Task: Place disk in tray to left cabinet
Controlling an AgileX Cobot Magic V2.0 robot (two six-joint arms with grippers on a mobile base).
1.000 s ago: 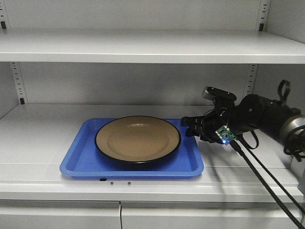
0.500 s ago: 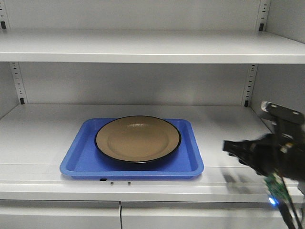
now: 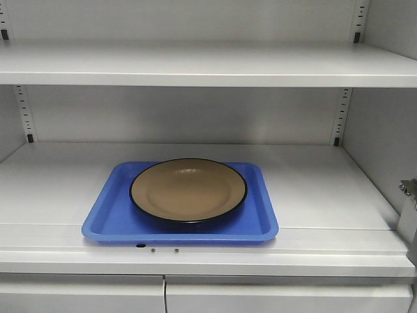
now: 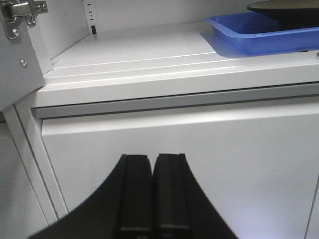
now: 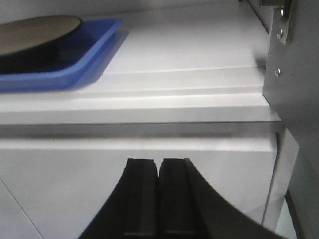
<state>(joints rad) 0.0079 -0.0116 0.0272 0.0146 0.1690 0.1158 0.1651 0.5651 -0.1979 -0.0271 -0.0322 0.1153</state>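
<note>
Tan round disk (image 3: 189, 190) with black rim sits centred in the bright-blue plastic tray (image 3: 107, 218) on the grey-white metal cabinet (image 3: 195, 65) shelf. Right arm has left the front view; left gripper (image 4: 152, 194) and right gripper (image 5: 158, 196) both clenched, empty, below shelf. Placement looks done.

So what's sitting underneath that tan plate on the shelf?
The disk rests in a blue tray, which lies flat on the cabinet shelf. The tray's lip and corners show all round; the floor beneath the disk is covered, so nothing there can be seen.
</note>
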